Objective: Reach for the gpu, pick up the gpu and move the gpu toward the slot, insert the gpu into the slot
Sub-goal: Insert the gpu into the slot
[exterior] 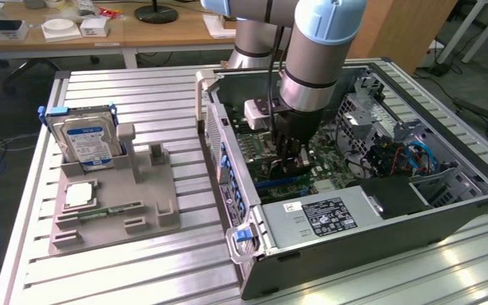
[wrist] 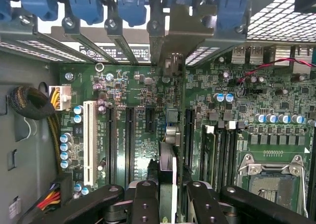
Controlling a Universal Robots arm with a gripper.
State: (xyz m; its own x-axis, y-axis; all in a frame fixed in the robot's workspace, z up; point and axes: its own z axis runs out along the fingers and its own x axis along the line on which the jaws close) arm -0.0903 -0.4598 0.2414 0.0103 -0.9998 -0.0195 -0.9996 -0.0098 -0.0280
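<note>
Gripper (exterior: pixel 288 162), partly closed, holds the gpu (wrist: pixel 167 169) edge-on over the motherboard (wrist: pixel 276 95); keeping it upright, parallel to the black slots (wrist: pixel 129 135), should help seating.

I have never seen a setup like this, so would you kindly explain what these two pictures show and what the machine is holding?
The machine is a robot arm with a two-fingered gripper. One picture comes from a camera off the arm; the other from one on its wrist. On the table lie an open computer case and a grey holder carrying a hard drive and a memory stick. Inside the case, the gripper clamps the gpu, seen edge-on above the motherboard.
</note>
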